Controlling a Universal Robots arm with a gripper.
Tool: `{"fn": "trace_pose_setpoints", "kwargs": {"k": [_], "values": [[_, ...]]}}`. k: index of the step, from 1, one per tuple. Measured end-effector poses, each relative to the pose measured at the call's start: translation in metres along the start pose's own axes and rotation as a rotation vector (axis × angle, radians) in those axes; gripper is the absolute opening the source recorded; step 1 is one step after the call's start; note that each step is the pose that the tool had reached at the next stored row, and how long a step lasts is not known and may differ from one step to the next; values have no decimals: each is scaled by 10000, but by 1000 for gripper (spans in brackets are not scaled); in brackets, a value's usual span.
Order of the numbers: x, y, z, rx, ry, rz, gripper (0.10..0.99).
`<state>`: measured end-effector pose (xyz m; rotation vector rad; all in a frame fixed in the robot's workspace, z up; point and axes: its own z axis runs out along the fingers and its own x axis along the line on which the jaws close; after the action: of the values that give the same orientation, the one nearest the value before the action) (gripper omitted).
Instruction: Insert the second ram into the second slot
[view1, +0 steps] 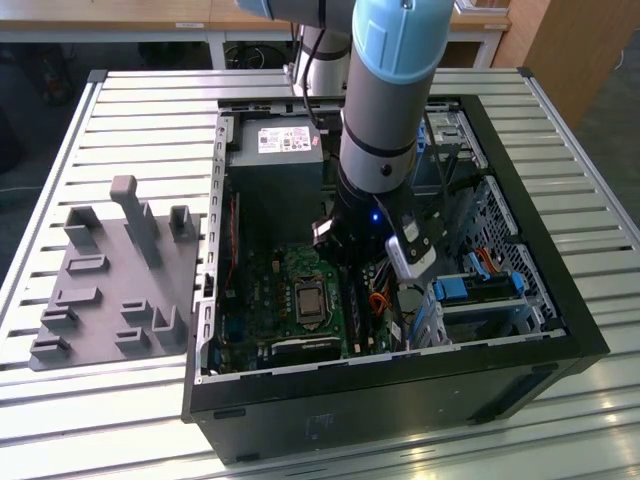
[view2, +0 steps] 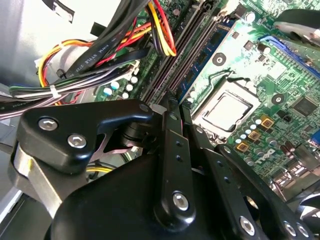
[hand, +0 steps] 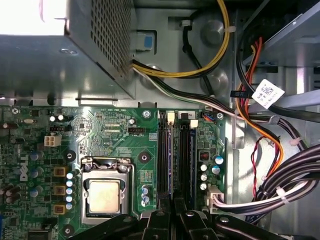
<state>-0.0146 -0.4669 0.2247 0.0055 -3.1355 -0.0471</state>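
**Memory stick at the slots, fingers closed down around it**

We see the pale blue and grey robot arm (view1: 385, 100) reaching deep into the open black computer case (view1: 560, 300), which lies on the slatted aluminium table (view1: 150, 130).

In the first wrist view, a thin blue edge runs along one of the long black memory slots on the green motherboard (hand: 115, 130). It lies beside the square metal processor socket (hand: 105, 195). We take this edge to be the second ram (hand: 170, 160), seen edge-on and standing in its slot. Its near end disappears into the narrow gap between the black fingers (hand: 161, 220). In the second wrist view the fingers (view2: 172, 140) again sit drawn close together directly over the slot line. We judge them clenched on the stick's upper edge, though the contact itself is hidden. A second blue edge (hand: 192, 160) lies just beside, in the neighbouring slot.

Several things could go wrong from here:
- If the stick is tilted along its length, one end could seat while the other rides high.
- The small white latches (hand: 171, 118) at the far end would then fail to catch.
- A stick leaning sideways could bind against the slot walls, so pressing harder would flex the board.
- The bundle of black and coloured cables (view2: 100, 55) hangs near the wrist and could snag on the linkage.
- We cannot tell from these views whether the stick is fully home.
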Motion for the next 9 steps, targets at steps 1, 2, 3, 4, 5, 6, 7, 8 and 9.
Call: {"fn": "trace_pose_setpoints", "kwargs": {"k": [1,2,3,4,5,6,7,8,9], "values": [[0,-1,4,1,3,3,141],[0,-1,10,-1,6,9,141],[0,-1,16,0,9,19,141],[0,-1,21,1,12,33,141],[0,-2,25,2,14,42,141],[0,-2,30,1,18,46,141],[0,-2,35,1,23,48,141],[0,-2,40,1,32,49,141],[-1,-2,46,0,40,49,141]]}}
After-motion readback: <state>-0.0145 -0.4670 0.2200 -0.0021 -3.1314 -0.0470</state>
